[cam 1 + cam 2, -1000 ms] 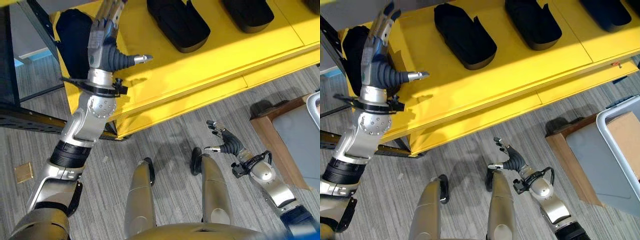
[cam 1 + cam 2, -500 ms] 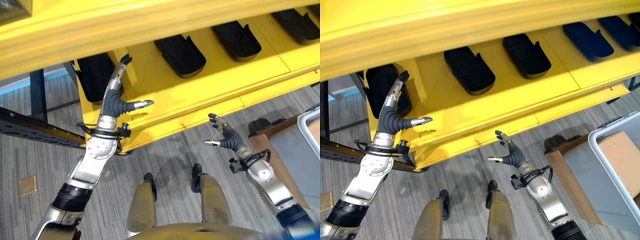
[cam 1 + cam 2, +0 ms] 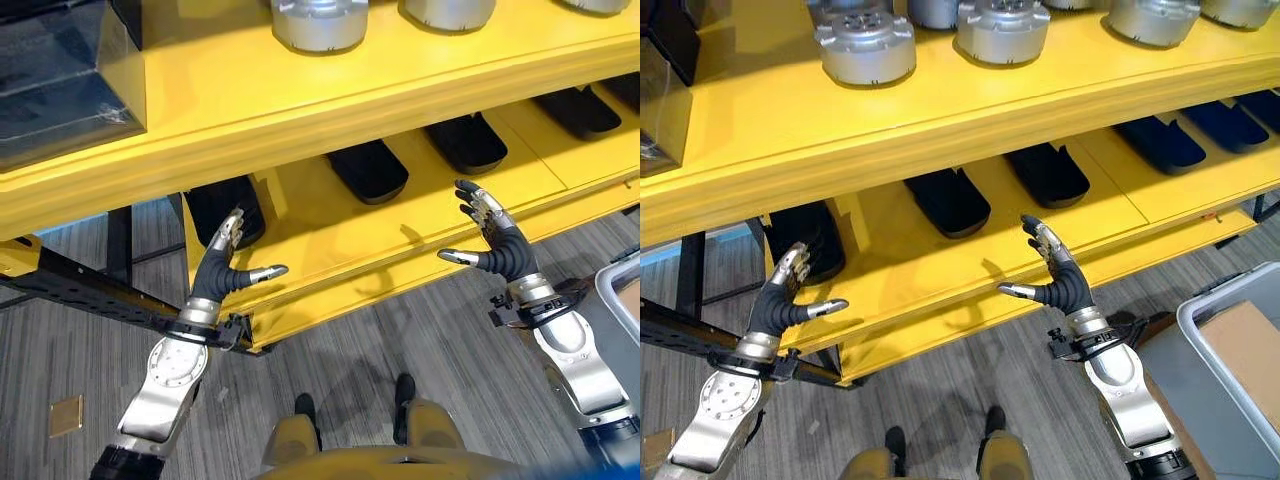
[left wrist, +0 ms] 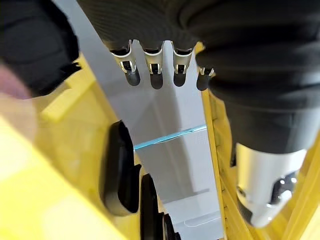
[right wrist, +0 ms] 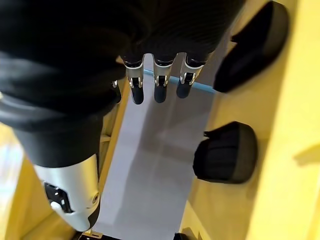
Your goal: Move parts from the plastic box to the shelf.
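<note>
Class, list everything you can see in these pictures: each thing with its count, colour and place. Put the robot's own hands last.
shelf: one, yellow, three levels, in front of the robot.
round metal parts: at least five, silver-grey, in a row on the upper level.
black trays: at least five, in a row on the middle level.
dark box: one, on the upper level at the robot's left.
plastic box: one, grey, on the floor at the robot's right.
left hand: open, empty, before the middle level.
right hand: open, empty, before the middle level.

Bright overhead light is glaring off the glossy yellow three-tier shelf (image 3: 940,120), casting soft hand shadows on its middle board; wrist views are blurring up close.
</note>
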Controlling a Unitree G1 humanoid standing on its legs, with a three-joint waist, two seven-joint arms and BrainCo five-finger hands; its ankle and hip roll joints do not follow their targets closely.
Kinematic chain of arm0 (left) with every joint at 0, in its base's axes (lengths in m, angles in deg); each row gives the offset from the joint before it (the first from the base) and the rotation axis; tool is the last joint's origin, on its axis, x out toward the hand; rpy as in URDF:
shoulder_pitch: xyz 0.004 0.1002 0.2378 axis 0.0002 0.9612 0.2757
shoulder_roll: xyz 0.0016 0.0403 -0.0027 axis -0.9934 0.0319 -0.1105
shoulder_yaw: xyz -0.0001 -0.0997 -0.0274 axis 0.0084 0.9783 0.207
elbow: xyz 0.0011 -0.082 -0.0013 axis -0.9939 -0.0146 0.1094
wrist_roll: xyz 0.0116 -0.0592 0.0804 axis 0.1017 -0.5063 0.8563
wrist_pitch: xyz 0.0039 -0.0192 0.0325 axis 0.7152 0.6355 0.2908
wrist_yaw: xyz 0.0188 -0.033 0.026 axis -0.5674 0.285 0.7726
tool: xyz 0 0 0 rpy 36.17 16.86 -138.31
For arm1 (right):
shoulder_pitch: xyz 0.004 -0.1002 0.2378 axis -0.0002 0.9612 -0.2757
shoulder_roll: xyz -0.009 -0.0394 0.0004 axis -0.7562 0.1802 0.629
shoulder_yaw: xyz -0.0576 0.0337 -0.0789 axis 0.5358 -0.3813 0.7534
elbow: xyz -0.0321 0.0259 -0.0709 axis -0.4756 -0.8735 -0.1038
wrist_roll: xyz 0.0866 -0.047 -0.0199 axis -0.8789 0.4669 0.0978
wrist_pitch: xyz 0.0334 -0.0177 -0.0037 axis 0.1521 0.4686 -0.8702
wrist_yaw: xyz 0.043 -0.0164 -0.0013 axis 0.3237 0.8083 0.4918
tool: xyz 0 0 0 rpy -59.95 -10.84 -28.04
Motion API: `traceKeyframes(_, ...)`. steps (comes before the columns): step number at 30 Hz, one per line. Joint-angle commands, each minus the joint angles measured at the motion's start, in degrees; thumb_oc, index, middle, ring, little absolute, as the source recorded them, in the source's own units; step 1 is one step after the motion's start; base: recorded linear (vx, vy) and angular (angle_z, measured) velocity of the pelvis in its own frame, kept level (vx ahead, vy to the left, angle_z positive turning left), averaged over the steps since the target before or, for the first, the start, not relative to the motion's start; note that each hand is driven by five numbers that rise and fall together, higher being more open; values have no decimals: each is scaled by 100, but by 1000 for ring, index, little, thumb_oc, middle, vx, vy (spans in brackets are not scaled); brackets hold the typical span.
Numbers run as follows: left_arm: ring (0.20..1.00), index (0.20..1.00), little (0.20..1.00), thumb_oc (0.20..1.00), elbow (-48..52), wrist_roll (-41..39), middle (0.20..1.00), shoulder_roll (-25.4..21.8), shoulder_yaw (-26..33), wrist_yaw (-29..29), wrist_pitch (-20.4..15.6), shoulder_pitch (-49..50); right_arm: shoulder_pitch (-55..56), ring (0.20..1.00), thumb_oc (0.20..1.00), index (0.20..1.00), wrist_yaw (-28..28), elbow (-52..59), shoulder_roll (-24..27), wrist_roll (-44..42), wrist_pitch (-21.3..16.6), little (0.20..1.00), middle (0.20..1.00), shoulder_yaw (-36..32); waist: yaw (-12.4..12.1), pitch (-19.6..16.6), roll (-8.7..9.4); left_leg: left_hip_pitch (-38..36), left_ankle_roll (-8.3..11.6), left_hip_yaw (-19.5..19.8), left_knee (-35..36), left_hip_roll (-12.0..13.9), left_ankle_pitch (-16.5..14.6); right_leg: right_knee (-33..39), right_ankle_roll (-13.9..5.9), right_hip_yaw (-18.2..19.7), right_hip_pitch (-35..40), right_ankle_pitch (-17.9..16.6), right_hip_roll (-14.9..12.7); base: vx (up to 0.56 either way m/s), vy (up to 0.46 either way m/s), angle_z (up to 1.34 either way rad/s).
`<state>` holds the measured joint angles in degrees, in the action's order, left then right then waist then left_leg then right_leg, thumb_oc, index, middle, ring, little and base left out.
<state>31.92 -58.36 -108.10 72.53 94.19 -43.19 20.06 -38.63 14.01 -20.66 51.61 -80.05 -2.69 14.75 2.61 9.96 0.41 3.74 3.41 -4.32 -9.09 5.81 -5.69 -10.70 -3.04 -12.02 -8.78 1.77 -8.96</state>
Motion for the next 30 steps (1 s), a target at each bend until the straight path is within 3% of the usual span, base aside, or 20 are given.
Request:
traceKeyframes(1, 1000, 1000, 1000, 1000, 406, -225, 1000, -212, 93, -195, -282, -85, -348, 1000, 1000, 1000, -180, 216, 69, 319, -448, 1000, 1000, -73, -4, -176, 174, 299, -262, 71, 67, -220, 303, 142, -306, 103, 264, 113, 28, 0, 0, 0)
traceKeyframes(13, 1000, 1000, 1000, 1000, 222, -742, 1000, 12, -342, -366, -145, -164, -2035, 1000, 1000, 1000, -711, -1475, 168, 1001, -252, 1000, 1000, 736, -228, -358, 154, 55, -264, 85, 179, -234, 280, 238, -297, 86, 502, 152, 6, 39, -17, 1)
traceKeyframes(21, 1000, 1000, 1000, 1000, 175, -950, 1000, -277, -778, -341, -216, -487, -4028, 1000, 1000, 1000, -1075, -3464, 336, 1501, -67, 1000, 1000, 2014, -443, 89, -17, 428, -249, 110, -34, -285, 339, -56, -258, 109, 75, 121, -52, -75, -1, 4)
traceKeyframes(30, 1000, 1000, 1000, 1000, 172, -1052, 1000, -422, -908, -234, -277, -815, -5204, 1000, 1000, 1000, -1251, -4435, 677, 1825, 52, 1000, 1000, 2580, -477, 547, -152, 998, -263, 83, -552, -328, 282, -603, -216, 187, -507, 162, -140, -85, 8, 2)
